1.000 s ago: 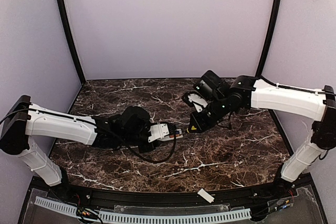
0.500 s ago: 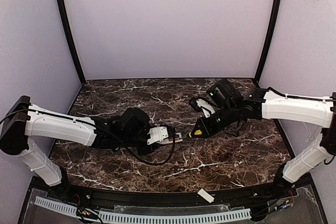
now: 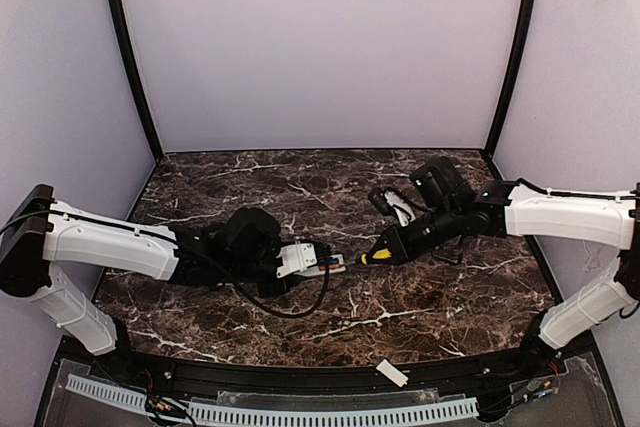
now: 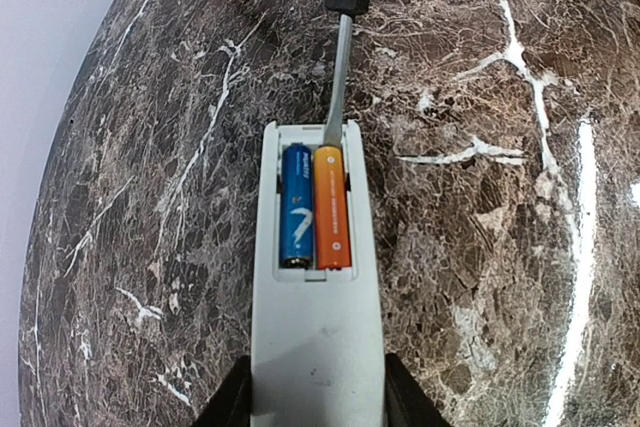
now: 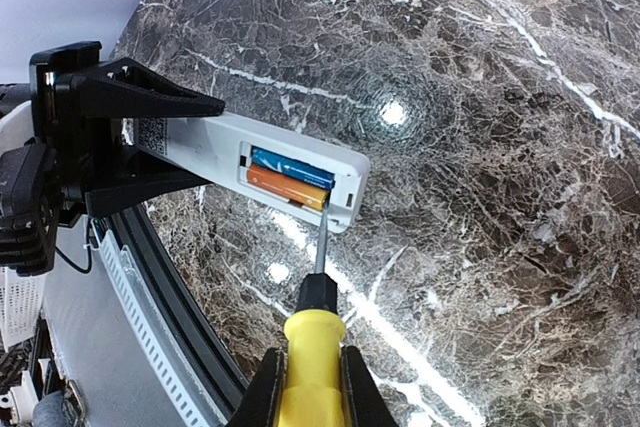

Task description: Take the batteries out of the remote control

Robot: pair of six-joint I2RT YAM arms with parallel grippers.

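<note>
- Left gripper (image 4: 317,402) is clamping remote control (image 4: 315,347) at its left end.
- Right gripper (image 5: 307,387) is pinching screwdriver (image 5: 312,332) handle.
- Its tip is sitting at orange battery (image 4: 332,207)'s right end, blue battery (image 4: 297,205) alongside.

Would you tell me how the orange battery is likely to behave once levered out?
The orange battery is a smooth cylinder, so it would probably roll on the flat table. It sits snug beside the blue battery in the remote, so it may pop free suddenly. It looks rigid, unlikely to bend.
</note>
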